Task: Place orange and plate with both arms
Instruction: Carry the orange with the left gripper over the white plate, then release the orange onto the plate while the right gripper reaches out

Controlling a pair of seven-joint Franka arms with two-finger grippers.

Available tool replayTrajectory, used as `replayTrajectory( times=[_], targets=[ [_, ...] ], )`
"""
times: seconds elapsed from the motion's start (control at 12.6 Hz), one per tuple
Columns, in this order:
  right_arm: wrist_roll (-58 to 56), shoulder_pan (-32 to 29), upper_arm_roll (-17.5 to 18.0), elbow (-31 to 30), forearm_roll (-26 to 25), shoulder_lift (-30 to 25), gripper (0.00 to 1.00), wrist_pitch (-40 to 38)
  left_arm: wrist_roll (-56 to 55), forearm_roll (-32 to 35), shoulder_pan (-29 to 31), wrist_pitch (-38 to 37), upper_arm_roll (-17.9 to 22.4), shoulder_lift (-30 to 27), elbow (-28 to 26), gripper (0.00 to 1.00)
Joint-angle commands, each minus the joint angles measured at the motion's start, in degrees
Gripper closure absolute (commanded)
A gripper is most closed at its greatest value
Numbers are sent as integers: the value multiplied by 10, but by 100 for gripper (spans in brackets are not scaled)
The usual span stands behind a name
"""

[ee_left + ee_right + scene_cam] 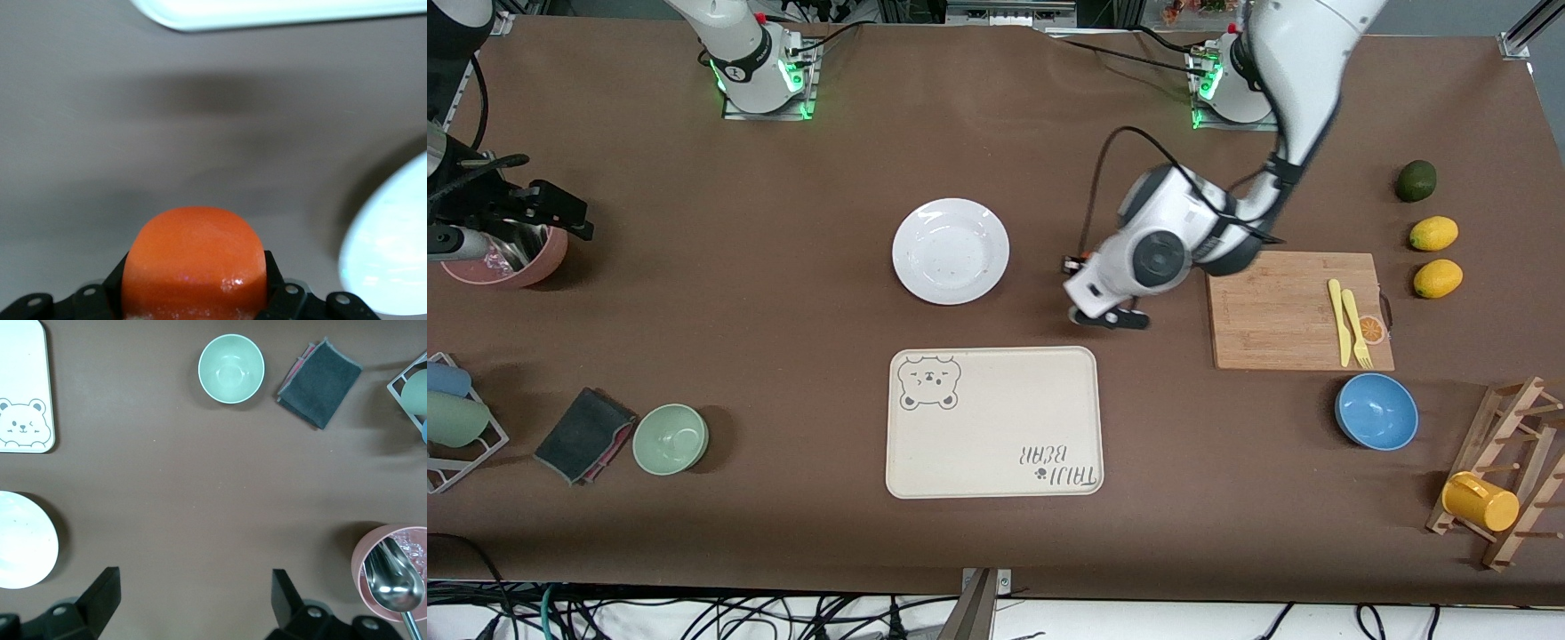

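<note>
Orange-red and glossy, the small round fruit (193,263) sits clamped between the black fingers (280,293) of my left hand (1107,313), over bare brown desk (783,293) right of centre in the front frame, between the round glossy white plate (951,251) and the bamboo cutting board (1280,311). Below, the cream rectangular tray (994,422) has small dark lettering diagonally opposite a bear face. My right hand (190,603) waits spread wide and empty, over the desk by the pink bowl (511,258) at the frame's left edge.
</note>
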Motion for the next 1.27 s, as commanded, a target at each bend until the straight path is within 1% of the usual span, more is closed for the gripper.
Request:
replayTrajectory(
  times=[0.0, 0.08, 0.16, 0.4, 0.56, 0.64, 0.79, 1.03, 1.11, 1.19],
  targets=[
    [3, -1, 0, 0, 8, -3, 0, -5, -84, -27, -62, 21, 10, 32, 44, 94],
    [2, -1, 0, 0, 8, -3, 0, -5, -112, -28, -85, 29, 10, 43, 55, 94],
    [2, -1, 0, -1, 8, -3, 0, -5, -143, -27, -93, 31, 9, 59, 71, 94],
    [1, -1, 0, -1, 8, -3, 0, -5, -243, -24, -170, 31, 13, 116, 148, 94],
    [1, -2, -1, -1, 8, -4, 0, -5, -273, -27, -182, 31, 13, 142, 185, 94],
    [0, -2, -1, -2, 8, -3, 0, -5, -276, -25, -194, 33, 14, 148, 189, 94],
    [2, -2, -1, -2, 9, -4, 0, -5, -296, -28, -198, 73, 14, 163, 189, 94],
    [1, -2, -1, -4, 9, -4, 0, -5, -297, -26, -209, 97, 14, 177, 189, 90],
    [0, -2, -1, -4, 9, -4, 0, -5, -297, -25, -209, 97, 14, 179, 189, 86],
    [2, -2, -1, -3, 9, -4, 0, -5, -297, -26, -207, 97, 15, 179, 189, 76]
  ],
)
